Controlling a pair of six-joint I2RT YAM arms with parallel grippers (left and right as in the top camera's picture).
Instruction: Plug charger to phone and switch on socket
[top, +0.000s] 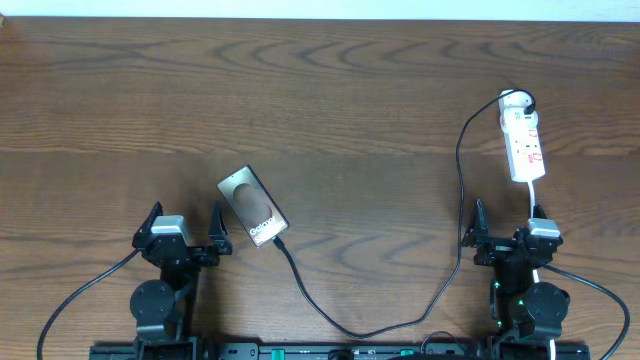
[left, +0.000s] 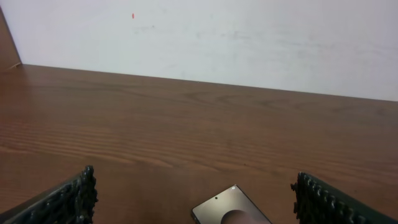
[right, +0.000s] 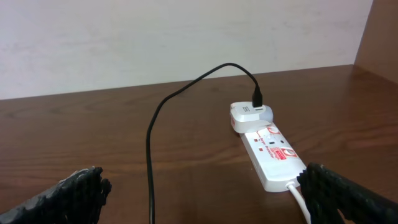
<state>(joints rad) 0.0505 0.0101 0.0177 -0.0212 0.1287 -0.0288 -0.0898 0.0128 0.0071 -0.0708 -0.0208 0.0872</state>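
Observation:
The phone lies flat left of centre, tilted, its lettered end toward me; its top corner shows in the left wrist view. The charger, a thin black cable, runs from the phone's near end in a loop across the front and up to a white adapter in the far end of the socket, a white power strip at the right. The cable's tip appears to sit at the phone's port. The cable and the socket show in the right wrist view. My left gripper is open and empty, near the phone. My right gripper is open and empty, below the socket.
The socket's white cord runs from its near end down past my right gripper. A pale wall stands behind the table's far edge. Thick black arm cables trail at the front corners.

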